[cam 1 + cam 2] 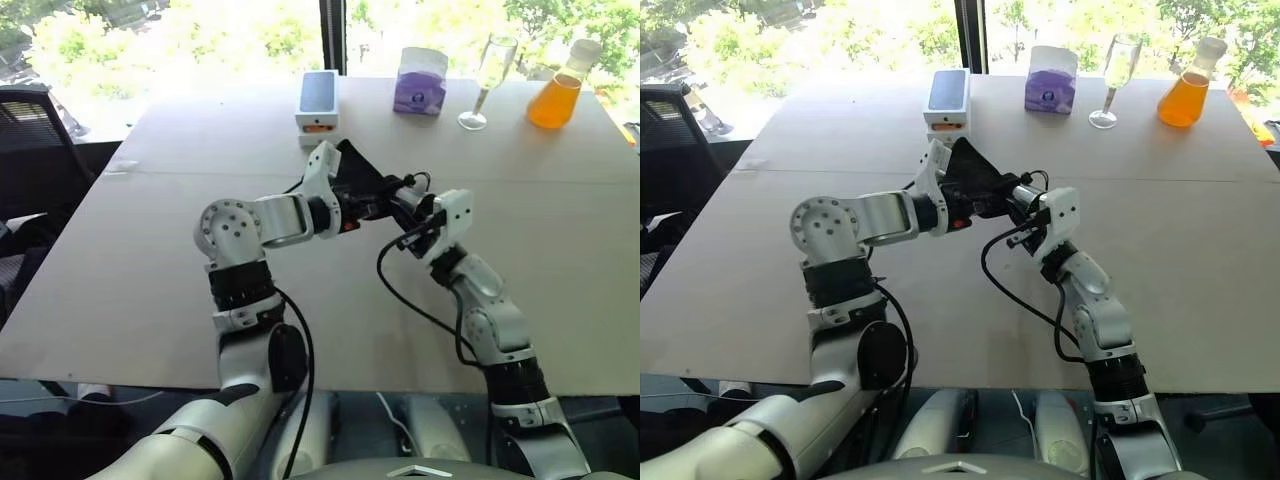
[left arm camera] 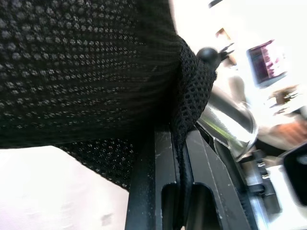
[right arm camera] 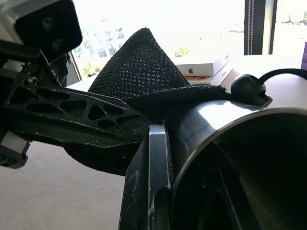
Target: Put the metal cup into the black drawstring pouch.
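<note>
The wide pale table (image 1: 120, 300) spreads under both arms, and the two tools meet in the air above its middle. Beyond them, along the far edge by the window, stand a white phone box (image 1: 318, 102), a purple tissue box (image 1: 420, 82), a clear stemmed wine glass (image 1: 488, 80) and a flask of orange liquid (image 1: 557, 92), all well apart from the tools. The black drawstring pouch (image 1: 358, 178) hangs off the table from the left tool (image 2: 180, 158), whose two black fingers are pressed together on a fold of the mesh at the pouch's edge; the rest of the bag rises in a peak just beyond that tool. The right tool (image 3: 189, 177) comes in from the other side, pointing toward the left one, and it is clamped on the metal cup (image 3: 225, 158): one finger lies along the outside of the steel wall, the other is inside the dark mouth, so the rim is pinched between them. The cup lies tilted on its side, its closed end pushed up against the pouch's gathered mouth, where the fabric drapes over its upper side; how far it is inside I cannot tell. A round black cord stopper (image 3: 247, 86) sits just above the cup, touching the mesh, with the thin cord (image 3: 283, 73) trailing away from it.
</note>
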